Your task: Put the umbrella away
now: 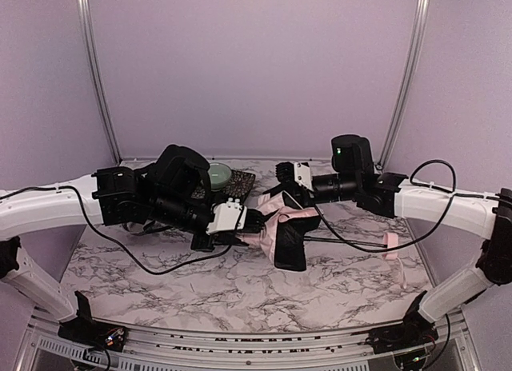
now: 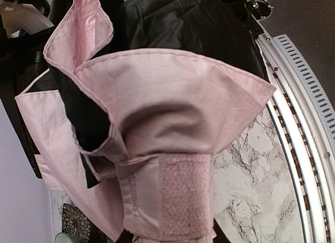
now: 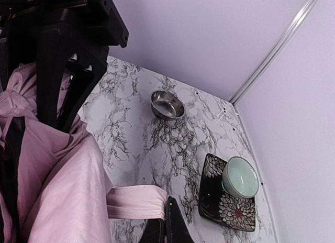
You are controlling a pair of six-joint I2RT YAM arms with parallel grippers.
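The umbrella (image 1: 278,215) is a crumpled bundle of pale pink fabric and black lining held above the middle of the table between both arms. My left gripper (image 1: 254,223) is shut on the bundle's lower end. In the left wrist view the fabric (image 2: 167,96) fills the frame and a pink velcro strap (image 2: 186,193) wraps the part in the jaws. My right gripper (image 1: 282,187) is shut on the free end of the pink strap (image 3: 138,201), pinched at its fingertips (image 3: 175,224). A small pink handle (image 1: 390,247) sticks out in the air to the right.
At the back of the marble table (image 1: 240,291) a pale green bowl (image 3: 241,176) sits on a black floral plate (image 3: 220,203). A steel bowl (image 3: 167,104) stands further off. Black cables loop over the table. A metal rail (image 2: 309,107) runs along the near edge.
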